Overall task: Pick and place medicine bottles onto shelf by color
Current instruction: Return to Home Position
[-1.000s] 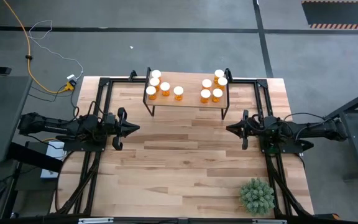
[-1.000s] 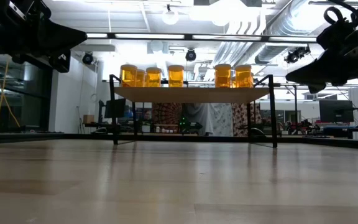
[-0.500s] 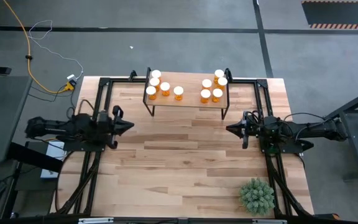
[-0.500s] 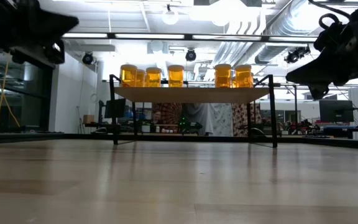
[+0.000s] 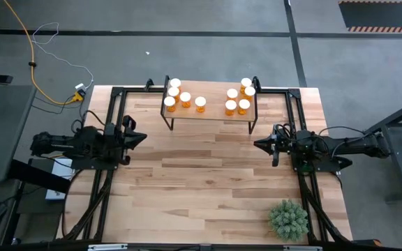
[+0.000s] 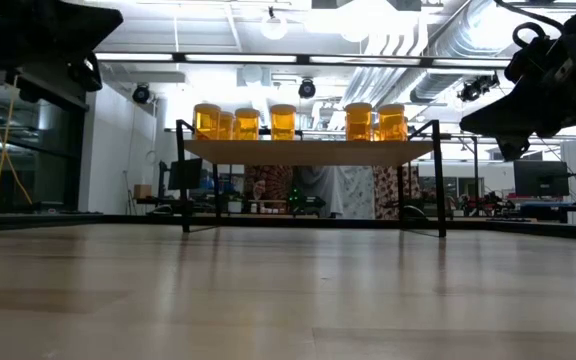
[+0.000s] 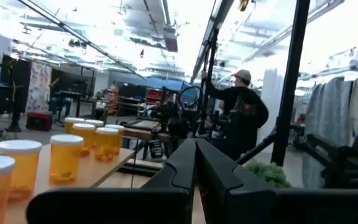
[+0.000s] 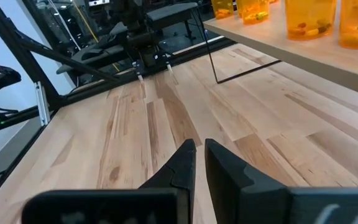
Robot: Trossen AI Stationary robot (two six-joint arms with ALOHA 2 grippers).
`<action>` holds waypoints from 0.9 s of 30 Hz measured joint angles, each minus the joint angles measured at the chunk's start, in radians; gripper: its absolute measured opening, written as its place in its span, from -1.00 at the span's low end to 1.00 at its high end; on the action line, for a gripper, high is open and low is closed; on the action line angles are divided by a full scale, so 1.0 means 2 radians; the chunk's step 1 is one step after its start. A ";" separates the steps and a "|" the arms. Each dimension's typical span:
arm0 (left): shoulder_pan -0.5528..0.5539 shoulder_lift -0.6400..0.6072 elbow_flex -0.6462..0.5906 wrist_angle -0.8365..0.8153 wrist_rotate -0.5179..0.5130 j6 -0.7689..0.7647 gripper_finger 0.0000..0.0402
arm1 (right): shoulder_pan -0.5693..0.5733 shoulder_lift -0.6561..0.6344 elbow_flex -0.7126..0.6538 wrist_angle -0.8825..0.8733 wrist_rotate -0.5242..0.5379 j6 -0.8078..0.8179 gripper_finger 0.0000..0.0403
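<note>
Left gripper (image 5: 141,137), closed and empty, points inward from the table's (image 5: 201,188) left edge, facing the closed, empty right gripper (image 5: 257,144). Bottles (image 5: 185,98) stand in two clusters on the shelf (image 5: 215,106), beyond and between them, apart from both.

I see translucent orange cylindrical pill bottles (image 5: 185,99) with white caps on a light-wood shelf (image 5: 213,106) with thin black metal legs. The counter (image 5: 208,181) is pale wood, striped in planks of mixed tan. A spiky green plant (image 5: 288,219) sits at its front right corner. The floor (image 5: 187,42) is grey.
</note>
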 joint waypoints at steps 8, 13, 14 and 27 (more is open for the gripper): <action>0.000 0.000 0.000 -0.087 0.000 -0.053 -0.98 | 0.000 0.000 0.000 0.000 0.000 0.000 -0.86; -0.008 0.000 0.000 -0.140 0.000 -0.064 -0.98 | 0.000 0.000 0.000 0.000 0.000 0.000 -0.86; -0.011 0.000 0.000 -0.139 0.001 -0.057 -0.98 | 0.000 0.000 0.000 0.000 0.000 0.000 -0.86; -0.082 0.000 0.000 -0.139 0.012 0.035 -0.98 | 0.000 0.000 0.000 0.000 0.000 0.000 -0.86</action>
